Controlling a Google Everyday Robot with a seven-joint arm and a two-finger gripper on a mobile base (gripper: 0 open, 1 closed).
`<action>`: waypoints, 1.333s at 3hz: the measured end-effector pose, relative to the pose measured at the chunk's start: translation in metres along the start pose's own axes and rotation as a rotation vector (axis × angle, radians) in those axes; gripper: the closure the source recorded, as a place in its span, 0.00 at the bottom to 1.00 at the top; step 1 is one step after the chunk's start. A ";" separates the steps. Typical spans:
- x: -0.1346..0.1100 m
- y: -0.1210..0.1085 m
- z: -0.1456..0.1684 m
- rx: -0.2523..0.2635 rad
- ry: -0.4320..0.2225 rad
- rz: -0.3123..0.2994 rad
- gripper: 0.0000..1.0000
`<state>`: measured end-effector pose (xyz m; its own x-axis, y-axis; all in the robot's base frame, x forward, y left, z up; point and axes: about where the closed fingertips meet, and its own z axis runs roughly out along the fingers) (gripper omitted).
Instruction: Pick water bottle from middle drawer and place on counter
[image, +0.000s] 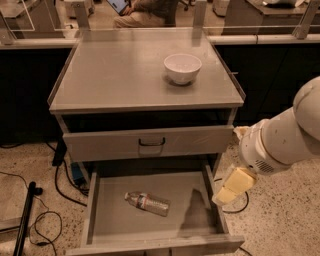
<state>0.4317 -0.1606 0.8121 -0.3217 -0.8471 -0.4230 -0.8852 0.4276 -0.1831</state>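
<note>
The water bottle (147, 202) lies on its side on the floor of the open middle drawer (115, 222), cap pointing left, a little left of the drawer's centre. The grey counter (115, 75) is the cabinet top above it. My gripper (231, 186), a cream-coloured piece at the end of the white arm (280, 140), hangs just outside the drawer's right wall, above and to the right of the bottle and not touching it. It holds nothing that I can see.
A white bowl (182, 67) stands on the counter's right front part. A closed drawer front with a black loop handle (151, 142) sits above the open drawer. Black cables and a stand (27, 212) lie on the floor at the left.
</note>
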 end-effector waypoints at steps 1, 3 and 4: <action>-0.005 0.005 0.001 -0.004 -0.013 -0.011 0.00; -0.041 0.056 0.076 -0.146 -0.133 -0.017 0.00; -0.043 0.065 0.109 -0.181 -0.157 0.010 0.00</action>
<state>0.4247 -0.0622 0.7216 -0.2868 -0.7778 -0.5593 -0.9328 0.3598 -0.0221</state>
